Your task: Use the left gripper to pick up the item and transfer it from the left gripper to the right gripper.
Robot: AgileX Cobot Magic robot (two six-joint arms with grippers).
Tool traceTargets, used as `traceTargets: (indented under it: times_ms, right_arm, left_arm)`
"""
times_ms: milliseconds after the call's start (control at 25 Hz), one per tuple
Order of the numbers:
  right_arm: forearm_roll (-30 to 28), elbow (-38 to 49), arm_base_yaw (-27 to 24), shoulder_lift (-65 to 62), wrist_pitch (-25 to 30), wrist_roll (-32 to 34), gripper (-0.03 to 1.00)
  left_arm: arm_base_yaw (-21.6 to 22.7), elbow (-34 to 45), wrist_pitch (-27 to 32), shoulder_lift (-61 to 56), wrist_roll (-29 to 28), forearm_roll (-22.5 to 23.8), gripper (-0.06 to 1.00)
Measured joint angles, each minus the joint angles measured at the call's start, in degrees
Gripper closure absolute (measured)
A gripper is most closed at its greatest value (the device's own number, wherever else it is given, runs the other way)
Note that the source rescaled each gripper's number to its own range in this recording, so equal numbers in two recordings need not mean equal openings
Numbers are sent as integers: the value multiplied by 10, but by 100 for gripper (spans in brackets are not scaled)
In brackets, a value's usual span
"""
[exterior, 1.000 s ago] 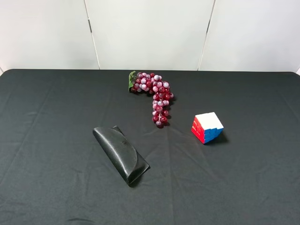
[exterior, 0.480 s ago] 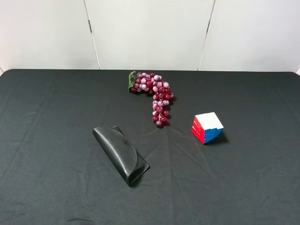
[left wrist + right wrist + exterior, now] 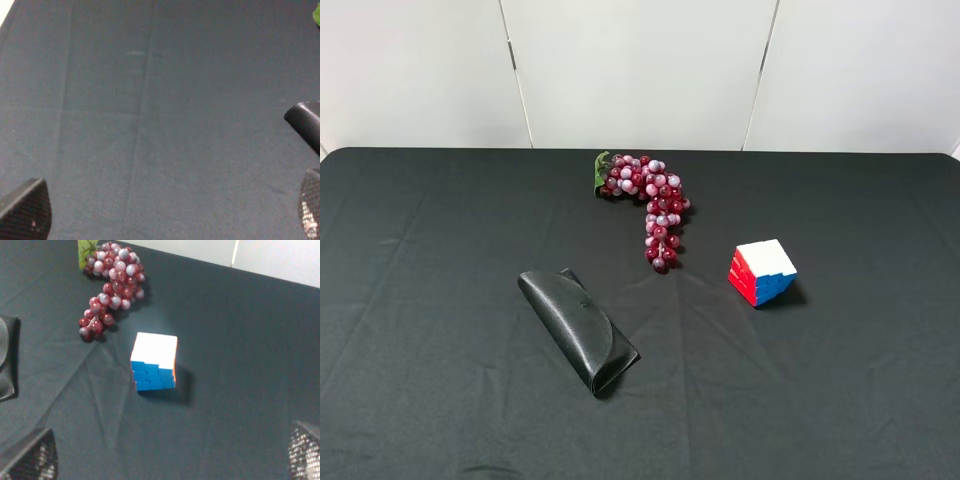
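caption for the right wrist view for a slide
Puzzle cube on the black cloth, grape bunch beyond it, open right gripper hovering above.

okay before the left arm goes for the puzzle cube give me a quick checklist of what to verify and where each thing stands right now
1. Left gripper open and empty: ok, fingertips stand wide apart with only cloth between them.
2. Right gripper open and empty, ready to receive: ok.
3. Puzzle cube free to grasp: ok, it sits alone on the black cloth, white face up, nothing touching it.
4. Cube in the left wrist view: not ok, that view shows only cloth, one end of the glasses case and a bit of green leaf.
5. Obstacles on the way: cannot tell; the glasses case and the grape bunch lie left of the cube, and neither arm shows in the high view.
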Motion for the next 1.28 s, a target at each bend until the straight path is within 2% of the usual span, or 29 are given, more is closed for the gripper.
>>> traceTargets:
  times_ms: [120, 400, 560, 1280]
  right_arm:
    - [0, 0, -23, 0, 0, 0, -3]
    - [0, 0, -172, -4, -1, 0, -3]
    - [0, 0, -225, -5, -1, 0, -3]
    - [0, 0, -233, -5, -1, 0, -3]
  left_arm:
    - [0, 0, 0, 0, 0, 0, -3]
    - [0, 0, 0, 0, 0, 0, -3]
    - [0, 0, 0, 0, 0, 0, -3]
    - [0, 0, 0, 0, 0, 0, -3]
